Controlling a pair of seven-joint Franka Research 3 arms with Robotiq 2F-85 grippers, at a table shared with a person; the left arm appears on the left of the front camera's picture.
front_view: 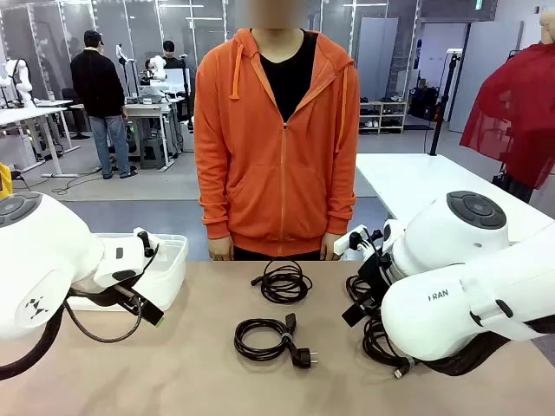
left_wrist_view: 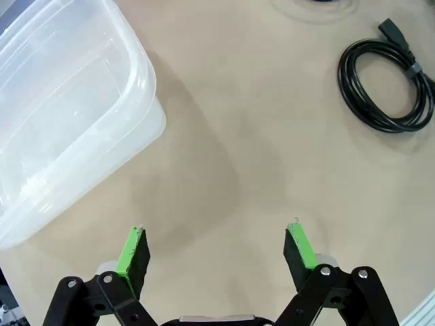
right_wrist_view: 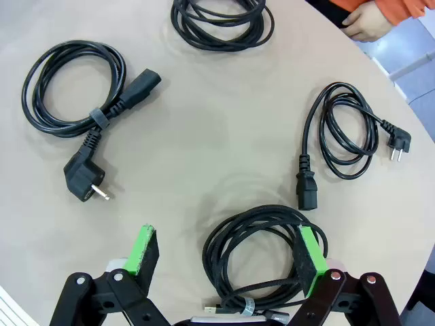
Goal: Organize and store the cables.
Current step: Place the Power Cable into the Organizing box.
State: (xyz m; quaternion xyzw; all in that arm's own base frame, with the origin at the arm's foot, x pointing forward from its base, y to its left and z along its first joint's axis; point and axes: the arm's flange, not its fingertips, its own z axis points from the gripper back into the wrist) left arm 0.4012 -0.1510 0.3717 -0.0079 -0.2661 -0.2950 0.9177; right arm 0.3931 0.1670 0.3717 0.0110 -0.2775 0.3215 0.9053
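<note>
Several black coiled cables lie on the tan table [front_view: 191, 373]. In the front view one coil [front_view: 282, 282] is in the middle near the person and another [front_view: 301, 355] sits closer to me; a third [front_view: 377, 342] is partly hidden by my right arm. My right gripper [right_wrist_view: 228, 241] is open and hovers over a coil [right_wrist_view: 265, 214] that lies on the table under its fingers. Other coils lie to the left [right_wrist_view: 100, 117], at the top [right_wrist_view: 224, 42] and to the right [right_wrist_view: 306, 193]. My left gripper [left_wrist_view: 217, 238] is open over bare table, with one coil [left_wrist_view: 377, 122] far off.
A clear plastic container [left_wrist_view: 68, 102] stands empty at the table's left [front_view: 169, 269], beside my left gripper. A person in an orange hoodie [front_view: 277, 130] stands at the far edge, arms down, with one hand [right_wrist_view: 367, 24] near the table edge.
</note>
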